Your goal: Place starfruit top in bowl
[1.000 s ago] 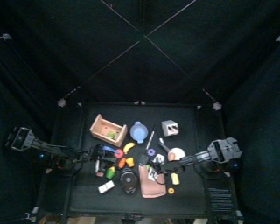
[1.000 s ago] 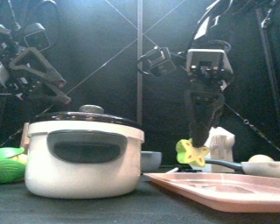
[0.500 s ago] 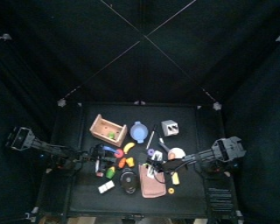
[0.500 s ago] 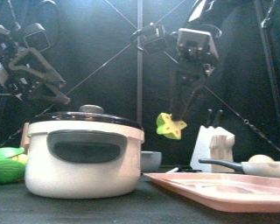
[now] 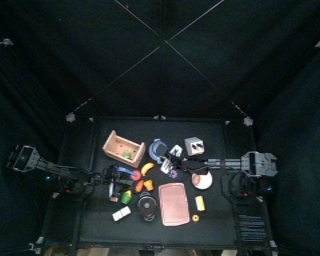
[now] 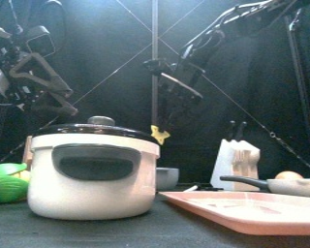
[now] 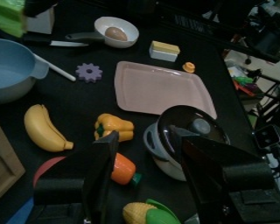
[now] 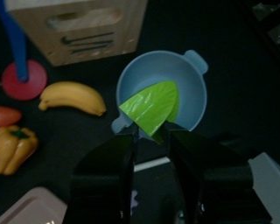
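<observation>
Hovering over the blue bowl, the right gripper pinches the starfruit top; the left gripper, jaws spread, hangs clear above the worktop.

Dim overall, black curtains swallow light, top view table small and murky, front view pot glossy highlights, wrist views dim, near jaws soft

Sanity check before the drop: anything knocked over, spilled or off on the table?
Nothing stands out. The right gripper holds the starfruit top above the blue bowl, which sits upright and empty; the banana and pink tray lie flat.
</observation>
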Action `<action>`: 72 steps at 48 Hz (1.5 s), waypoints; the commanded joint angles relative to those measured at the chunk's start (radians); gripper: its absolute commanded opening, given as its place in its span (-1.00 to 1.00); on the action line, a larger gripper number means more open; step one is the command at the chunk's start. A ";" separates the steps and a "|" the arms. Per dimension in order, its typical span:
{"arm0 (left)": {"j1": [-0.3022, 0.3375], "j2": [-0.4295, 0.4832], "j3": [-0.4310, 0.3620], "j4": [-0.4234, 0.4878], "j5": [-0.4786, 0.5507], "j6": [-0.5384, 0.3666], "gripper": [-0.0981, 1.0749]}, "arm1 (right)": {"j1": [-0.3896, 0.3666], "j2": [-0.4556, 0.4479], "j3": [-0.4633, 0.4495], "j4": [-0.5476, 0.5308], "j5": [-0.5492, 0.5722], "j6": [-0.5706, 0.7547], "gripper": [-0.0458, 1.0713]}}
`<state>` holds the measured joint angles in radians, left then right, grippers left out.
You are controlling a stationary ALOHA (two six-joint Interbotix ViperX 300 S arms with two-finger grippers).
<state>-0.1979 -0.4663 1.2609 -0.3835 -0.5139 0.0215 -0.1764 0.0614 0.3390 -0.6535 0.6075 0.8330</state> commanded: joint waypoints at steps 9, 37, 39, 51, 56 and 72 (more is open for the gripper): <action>0.000 0.002 -0.011 0.002 -0.009 0.000 0.64 | -0.083 0.049 -0.028 -0.003 -0.118 0.000 0.29; 0.003 0.002 -0.008 0.002 -0.009 0.000 0.64 | -0.089 0.127 -0.040 -0.003 -0.140 0.002 0.32; 0.003 0.002 -0.008 0.002 -0.009 0.000 0.64 | -0.089 0.132 -0.040 -0.003 -0.140 0.002 0.32; 0.003 0.003 -0.008 0.003 -0.009 0.000 0.64 | -0.089 0.132 -0.043 -0.003 -0.140 0.003 0.37; 0.003 0.003 -0.006 0.002 -0.009 0.000 0.64 | -0.089 0.132 -0.043 -0.003 -0.140 0.003 0.45; 0.003 0.002 -0.005 0.002 -0.009 0.000 0.64 | -0.083 0.132 -0.043 -0.002 -0.129 0.003 0.59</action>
<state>-0.1963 -0.4648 1.2671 -0.3835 -0.5123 0.0215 -0.2592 0.2178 0.3206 -0.6550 0.4740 0.8345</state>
